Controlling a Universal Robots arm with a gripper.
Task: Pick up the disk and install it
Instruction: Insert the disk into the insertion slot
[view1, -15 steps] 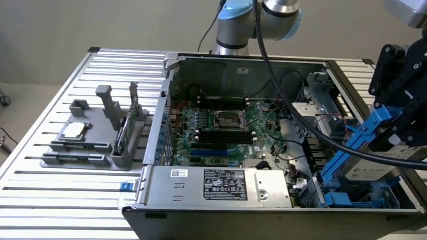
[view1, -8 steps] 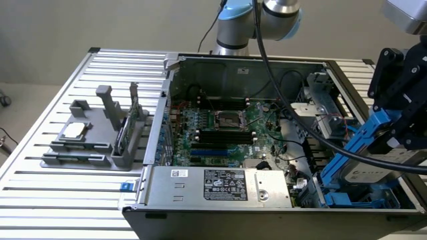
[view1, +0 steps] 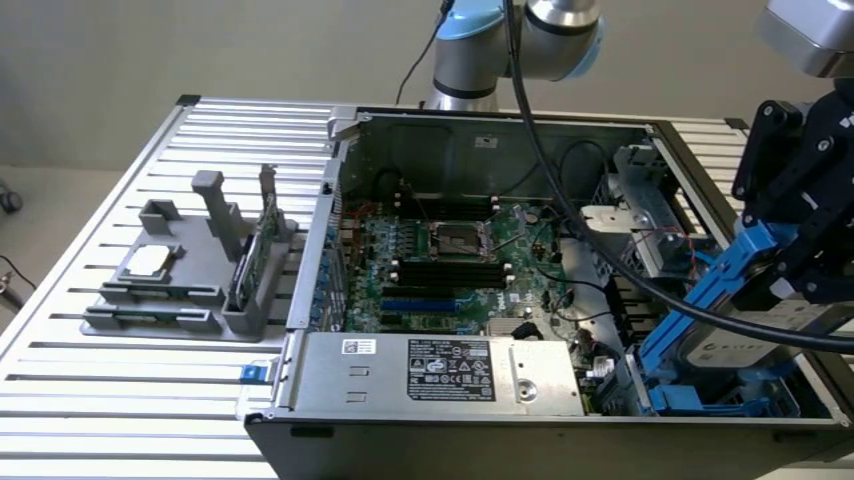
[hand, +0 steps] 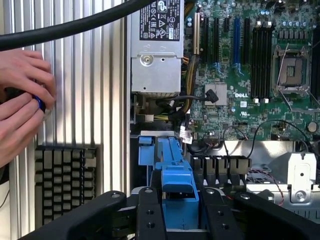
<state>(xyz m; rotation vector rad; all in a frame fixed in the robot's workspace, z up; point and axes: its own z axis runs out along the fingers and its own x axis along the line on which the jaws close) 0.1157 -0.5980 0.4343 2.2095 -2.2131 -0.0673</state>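
- Black two-finger gripper (hand: 181, 212) is pinching the flat silver-grey disk (view1: 731, 348) by its blue plastic carrier.
- Disk's sitting tilted at the open grey metal computer case's (view1: 441, 145) end, on the exterior view's right.

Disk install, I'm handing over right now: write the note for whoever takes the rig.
Gripper: jaws shut on the disk, by its blue carrier.
Disk: held tilted over the drive bay, at the exterior view's right of the open computer case.
Done: pickup.
Left: disk not yet seated in the bay.
Note: a person's hands over the table beside the case.
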